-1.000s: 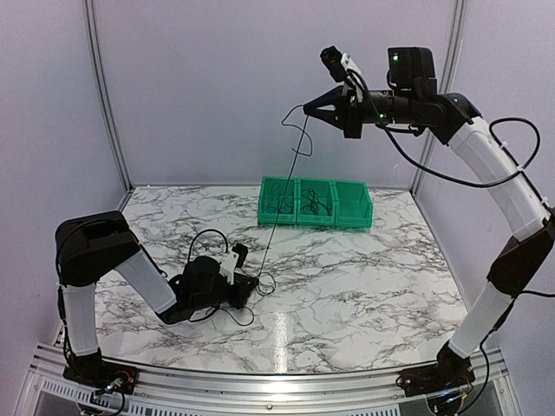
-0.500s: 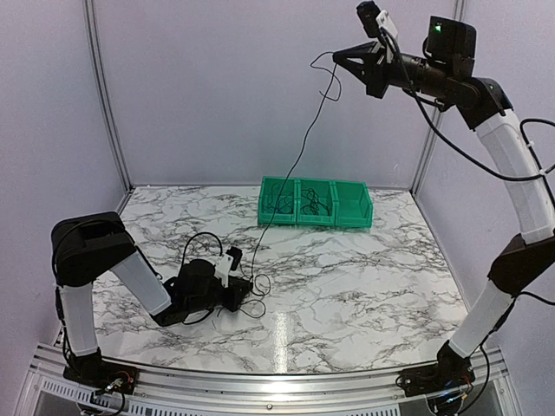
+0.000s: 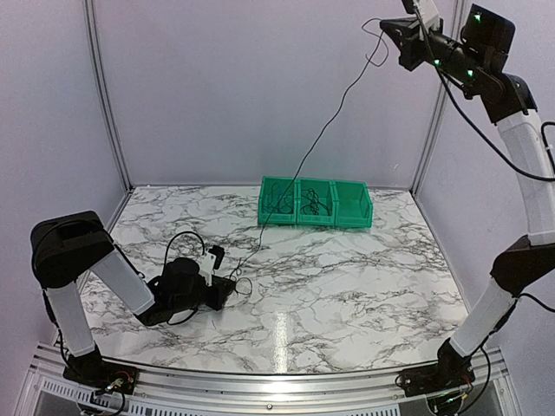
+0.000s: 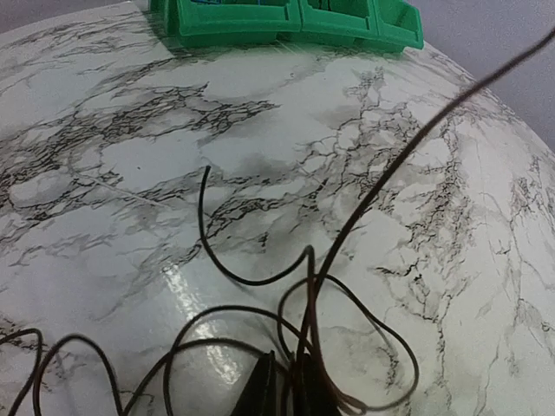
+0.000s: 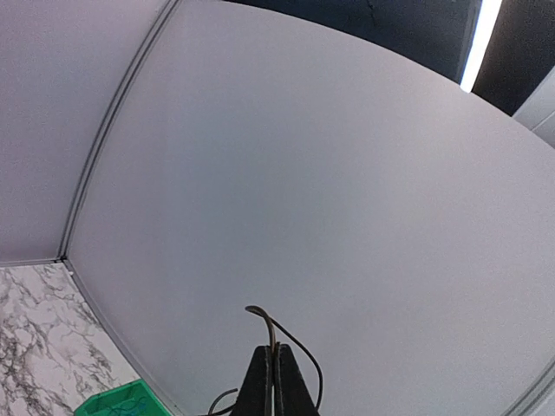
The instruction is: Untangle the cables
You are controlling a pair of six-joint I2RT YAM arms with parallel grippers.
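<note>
The cables are thin dark wires. One strand (image 3: 323,137) runs slightly slack from the table up to my right gripper (image 3: 388,31), high at the top right. In the right wrist view that gripper (image 5: 276,351) is shut on the strand, whose short end curls above the fingertips. The rest of the cables (image 4: 310,295) lie in loose crossed loops on the marble. My left gripper (image 3: 228,288) lies low on the table at this tangle (image 3: 239,279). In the left wrist view the left gripper (image 4: 289,377) has its jaws nearly together with strands pinched between them.
A row of three green bins (image 3: 316,204) stands at the back of the marble table (image 3: 364,269), with thin wires in the left two. The bins (image 4: 286,22) show far ahead in the left wrist view. Booth walls stand on all sides.
My right gripper has risen and swung right with the strand, drawing it longer but slacker. My left gripper has slid a little left along the table with the tangle.
</note>
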